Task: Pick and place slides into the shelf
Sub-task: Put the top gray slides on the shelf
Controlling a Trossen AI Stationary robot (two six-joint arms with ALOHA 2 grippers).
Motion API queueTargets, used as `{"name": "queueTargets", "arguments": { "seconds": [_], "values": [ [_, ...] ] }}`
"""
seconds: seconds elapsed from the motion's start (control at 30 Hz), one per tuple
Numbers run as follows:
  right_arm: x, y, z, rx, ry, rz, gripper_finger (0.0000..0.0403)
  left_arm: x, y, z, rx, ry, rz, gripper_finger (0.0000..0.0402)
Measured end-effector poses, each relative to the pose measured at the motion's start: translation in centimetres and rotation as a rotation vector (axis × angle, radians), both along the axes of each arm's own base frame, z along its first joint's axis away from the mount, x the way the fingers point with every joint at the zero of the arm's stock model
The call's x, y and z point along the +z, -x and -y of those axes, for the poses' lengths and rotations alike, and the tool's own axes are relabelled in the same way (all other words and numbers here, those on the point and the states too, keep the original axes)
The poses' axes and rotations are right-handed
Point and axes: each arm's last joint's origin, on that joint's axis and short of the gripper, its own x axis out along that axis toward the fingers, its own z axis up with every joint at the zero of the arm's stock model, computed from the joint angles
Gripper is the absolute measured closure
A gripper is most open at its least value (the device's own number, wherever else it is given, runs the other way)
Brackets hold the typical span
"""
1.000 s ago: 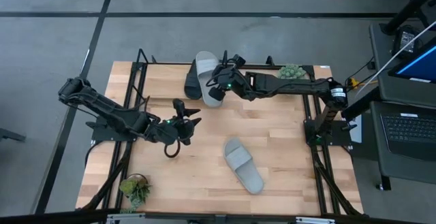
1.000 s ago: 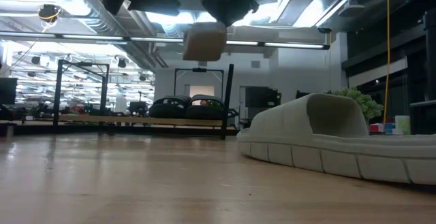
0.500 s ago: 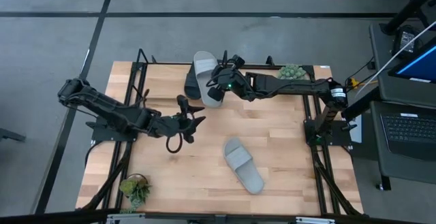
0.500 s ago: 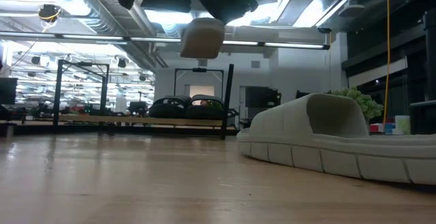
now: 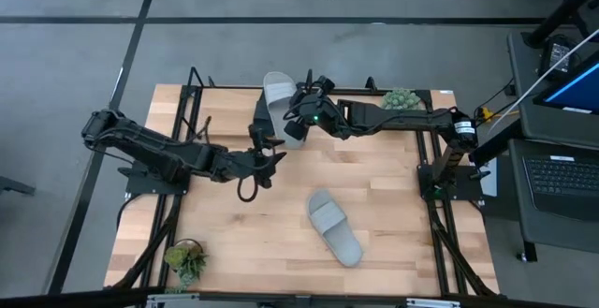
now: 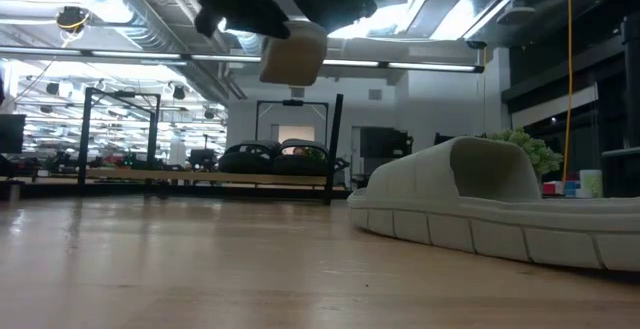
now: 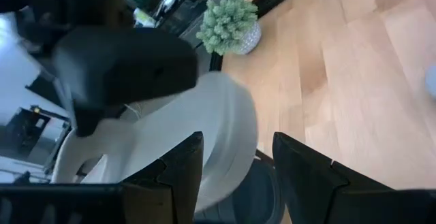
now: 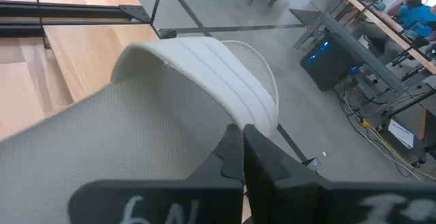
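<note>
High view: right gripper point(image 5: 298, 121), clamped on a pale grey slide point(image 5: 280, 102), holds it above the shelf point(image 5: 192, 102) at the table's far edge; left gripper point(image 5: 263, 154), jaws spread and empty, reaches close underneath, risking a collision.

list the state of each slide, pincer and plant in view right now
held grey slide: lifted off the table, gripped by the right pincer
right pincer: shut on the held grey slide
left pincer: open, empty, next to the held slide
second grey slide: flat on the table
black slide: under the held one
potted plants: upright
</note>
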Motion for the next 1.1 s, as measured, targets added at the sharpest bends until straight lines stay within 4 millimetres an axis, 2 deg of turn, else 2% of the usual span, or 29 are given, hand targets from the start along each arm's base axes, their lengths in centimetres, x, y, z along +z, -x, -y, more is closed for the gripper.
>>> {"name": "queueTargets", "arguments": {
  "seconds": [0.27, 0.7, 1.1],
  "values": [
    [0.0, 0.0, 0.0, 0.001, 0.000, -0.001, 0.0403, -1.0, -1.3, -0.8, 0.047, -0.076, -0.031, 0.0233],
    [0.0, 0.0, 0.0, 0.008, 0.012, -0.017, 0.0403, -1.0, -1.3, -1.0, 0.073, -0.086, -0.027, 0.0237],
    [0.0, 0.0, 0.0, 0.012, 0.015, -0.020, 0.0403, -1.0, -1.3, -1.0, 0.066, -0.087, -0.038, 0.0341]
  ]
}}
